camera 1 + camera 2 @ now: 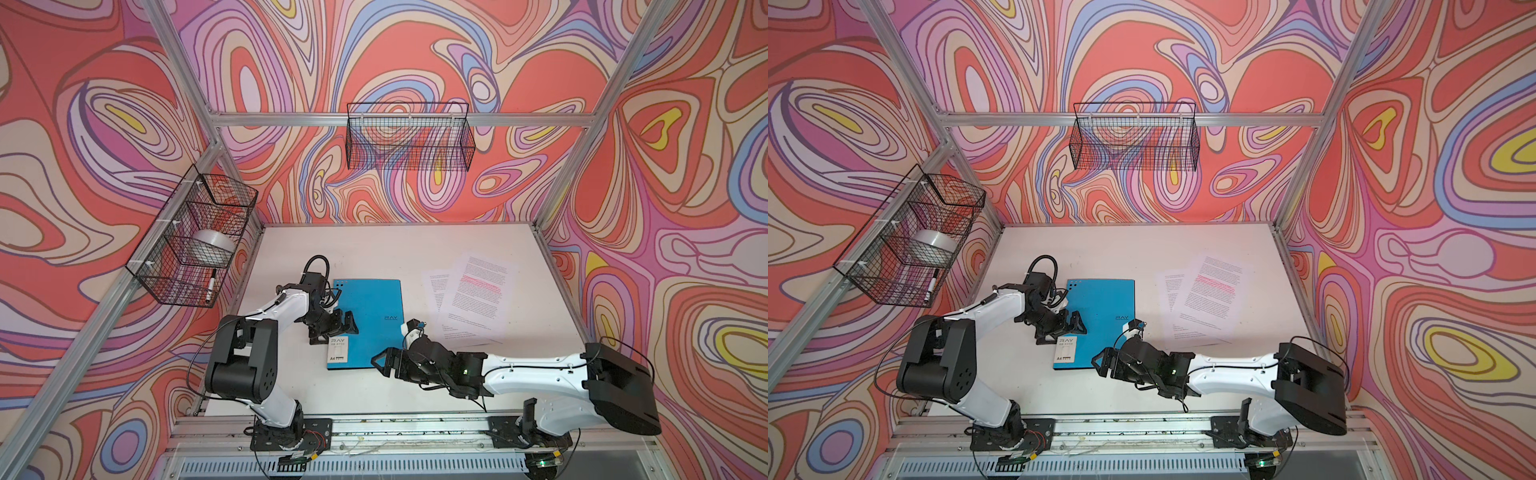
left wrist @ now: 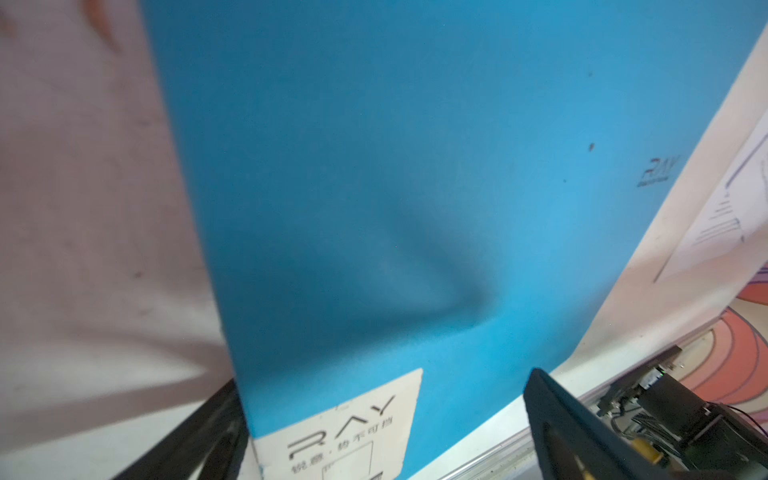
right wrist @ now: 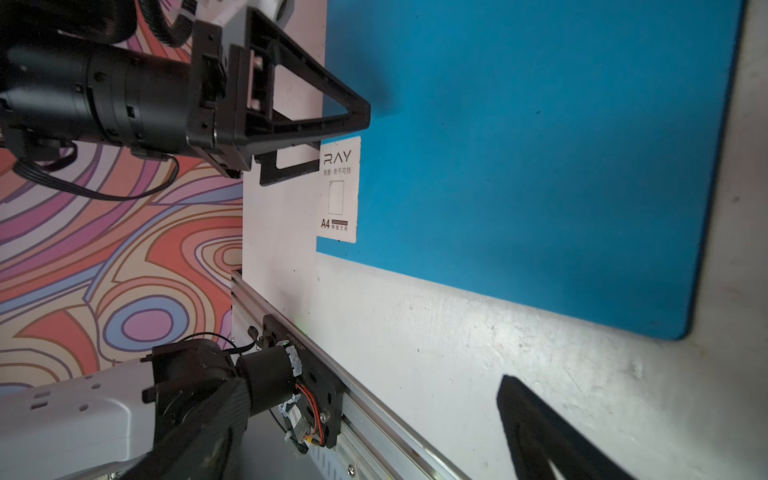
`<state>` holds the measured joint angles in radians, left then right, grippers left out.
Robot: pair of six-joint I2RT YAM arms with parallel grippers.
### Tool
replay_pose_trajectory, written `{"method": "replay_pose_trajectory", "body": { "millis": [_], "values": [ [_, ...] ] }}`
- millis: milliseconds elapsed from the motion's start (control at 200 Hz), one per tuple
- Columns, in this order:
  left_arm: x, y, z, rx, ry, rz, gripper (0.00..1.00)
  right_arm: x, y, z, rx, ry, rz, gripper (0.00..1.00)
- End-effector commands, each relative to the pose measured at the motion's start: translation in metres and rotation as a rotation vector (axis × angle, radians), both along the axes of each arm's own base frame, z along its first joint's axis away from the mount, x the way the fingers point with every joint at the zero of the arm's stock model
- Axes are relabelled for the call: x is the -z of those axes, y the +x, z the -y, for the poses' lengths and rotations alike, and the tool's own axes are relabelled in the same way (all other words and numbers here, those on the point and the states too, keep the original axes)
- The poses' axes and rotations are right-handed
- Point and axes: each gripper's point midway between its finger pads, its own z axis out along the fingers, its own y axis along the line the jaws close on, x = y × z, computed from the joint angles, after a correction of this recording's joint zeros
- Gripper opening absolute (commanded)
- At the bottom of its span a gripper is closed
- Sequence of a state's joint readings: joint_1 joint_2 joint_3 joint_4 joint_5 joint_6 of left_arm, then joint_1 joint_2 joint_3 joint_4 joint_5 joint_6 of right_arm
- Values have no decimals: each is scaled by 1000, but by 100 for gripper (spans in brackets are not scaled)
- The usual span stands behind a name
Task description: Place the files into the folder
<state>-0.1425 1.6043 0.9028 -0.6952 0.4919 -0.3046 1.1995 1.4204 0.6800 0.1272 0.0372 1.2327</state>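
Observation:
The blue folder [image 1: 374, 316] [image 1: 1104, 307] lies shut and flat on the white table, its white "RAY" label [image 3: 338, 191] at the near left corner. The files [image 1: 471, 301] [image 1: 1206, 301] are white printed sheets, loosely overlapped to the right of the folder, the top one with pink highlighted lines. My left gripper [image 1: 338, 332] [image 1: 1064, 332] [image 2: 384, 380] [image 3: 343, 131] is open at the folder's left edge by the label, one finger above the cover and one beside it. My right gripper [image 1: 380, 360] [image 1: 1100, 363] [image 3: 374, 382] is open and holds nothing, just off the folder's near right corner.
A wire basket [image 1: 195, 237] on the left wall holds a tape roll [image 1: 212, 245] and a marker [image 1: 211, 286]. Another wire basket [image 1: 409, 137] hangs on the back wall. An aluminium rail [image 1: 415, 424] carrying both arm bases runs along the table's [image 1: 374, 249] front edge.

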Motion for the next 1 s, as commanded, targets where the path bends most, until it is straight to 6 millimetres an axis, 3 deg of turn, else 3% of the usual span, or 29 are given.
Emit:
{"method": "replay_pose_trajectory", "body": {
  "millis": [0, 190, 265, 351, 546, 676, 992],
  "values": [
    [-18, 14, 29, -2, -115, 92, 100, 0, -1, -7, 15, 43, -10, 98],
    [-25, 25, 63, 16, -142, 173, 100, 10, 4, -9, 81, 80, -34, 96],
    [-25, 30, 58, -12, -106, 194, 100, 14, 4, -12, 102, 98, -43, 96],
    [-27, 30, 37, -26, 24, 216, 100, 22, 4, -12, 136, 94, -51, 95],
    [-73, 50, 15, 35, 154, 464, 100, 28, 10, -12, 209, 157, -35, 93],
    [-90, 59, 17, 22, 141, 516, 100, 27, 15, -15, 233, 224, -23, 91],
    [-99, 77, 26, -2, 101, 547, 100, 37, 24, -14, 296, 294, -10, 88]
  ]
}}
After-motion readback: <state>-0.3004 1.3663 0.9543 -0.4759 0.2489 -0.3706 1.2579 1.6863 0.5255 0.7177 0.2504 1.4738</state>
